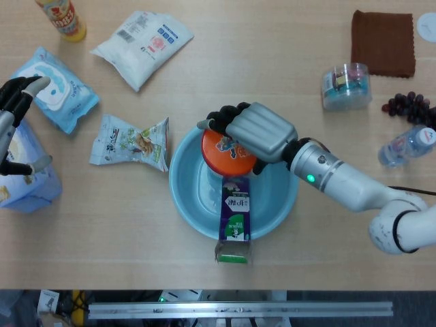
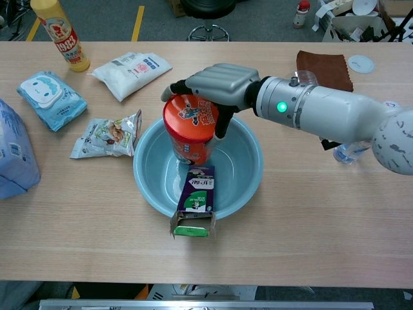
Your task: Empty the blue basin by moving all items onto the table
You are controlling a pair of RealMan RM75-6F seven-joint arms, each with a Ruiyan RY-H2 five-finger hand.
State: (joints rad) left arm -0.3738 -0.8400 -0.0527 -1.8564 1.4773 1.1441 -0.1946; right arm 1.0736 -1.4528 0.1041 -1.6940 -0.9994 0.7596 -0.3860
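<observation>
Chest view: right hand [image 2: 219, 84] grips the orange noodle cup [image 2: 190, 129] from the right side, fingers wrapped round its rim, cup raised over the blue basin [image 2: 242, 174]. Purple milk carton [image 2: 197, 200] leans on the near rim (base outside). Left hand [image 1: 13, 109] idle, fingers spread, holding nothing, at the worktop [image 2: 310, 226] edge.

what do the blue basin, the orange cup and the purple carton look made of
Blue basin: likely plastic, smooth with a soft sheen on its wall. Orange cup, gripped by the right robot hand: probably printed paper or plastic, glossy. Purple carton: coated paperboard, judging by its folded edges.
</observation>
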